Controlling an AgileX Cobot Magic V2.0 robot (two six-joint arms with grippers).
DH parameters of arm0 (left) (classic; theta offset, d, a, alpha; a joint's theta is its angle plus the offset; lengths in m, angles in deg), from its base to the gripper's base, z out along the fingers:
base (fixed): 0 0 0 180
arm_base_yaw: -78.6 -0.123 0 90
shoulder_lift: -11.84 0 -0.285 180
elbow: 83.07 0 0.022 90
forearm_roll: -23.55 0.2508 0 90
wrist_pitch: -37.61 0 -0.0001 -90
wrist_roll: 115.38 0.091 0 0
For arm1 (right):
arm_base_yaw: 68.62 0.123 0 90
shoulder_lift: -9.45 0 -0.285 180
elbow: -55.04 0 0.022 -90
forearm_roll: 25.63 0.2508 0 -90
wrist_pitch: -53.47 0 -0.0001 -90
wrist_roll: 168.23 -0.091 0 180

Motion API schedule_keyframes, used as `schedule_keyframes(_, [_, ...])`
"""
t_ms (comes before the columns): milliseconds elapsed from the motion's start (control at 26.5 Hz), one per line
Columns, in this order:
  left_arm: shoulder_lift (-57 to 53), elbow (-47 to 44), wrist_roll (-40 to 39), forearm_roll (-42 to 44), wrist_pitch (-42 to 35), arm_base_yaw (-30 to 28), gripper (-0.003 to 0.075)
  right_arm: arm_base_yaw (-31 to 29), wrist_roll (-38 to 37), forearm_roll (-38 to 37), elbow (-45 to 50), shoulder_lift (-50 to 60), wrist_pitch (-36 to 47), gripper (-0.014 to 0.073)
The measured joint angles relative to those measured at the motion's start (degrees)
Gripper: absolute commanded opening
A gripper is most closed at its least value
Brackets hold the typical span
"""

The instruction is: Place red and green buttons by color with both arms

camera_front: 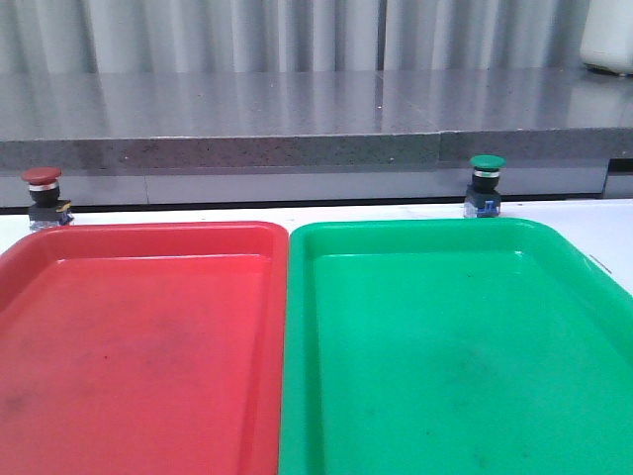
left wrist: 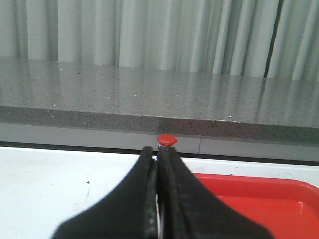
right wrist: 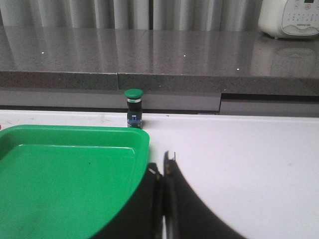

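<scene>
Sorting is not yet under way, judging by how things are lying. Taking the large red plastic tray (camera_front: 138,346) as landmark: the small push-button with the dull red mushroom cap, black collar and bluish clear base (camera_front: 44,197) is standing upright on the white table (camera_front: 613,237) just beyond the tray's far left corner, outside the rim. The large green plastic tray (camera_front: 455,346) is sitting edge to edge with the red one on its right, and the dark-green-capped push-button (camera_front: 486,185) is standing beyond that tray's far rim, also outside. Both trays are holding nothing.

The black left gripper (left wrist: 157,164) is showing its fingers pressed together on nothing, lined up toward the red cap but well short. The black right gripper (right wrist: 162,172) is likewise pinched closed and empty, hanging beside the green tray's corner. Both picks and both placements are still waiting.
</scene>
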Motion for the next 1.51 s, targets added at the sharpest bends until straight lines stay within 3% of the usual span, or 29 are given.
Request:
schedule_keyframes(1019, [0.00,0.00,0.00,0.00,-0.10,0.00,-0.0020,0.00,0.00,0.00,0.00,0.00,0.00,-0.0108])
schedule_keyframes(1509, [0.00,0.42,0.00,0.00,-4.53,0.00,-0.0020,0.00,0.00,0.00,-1.28,0.00,2.24,-0.0108])
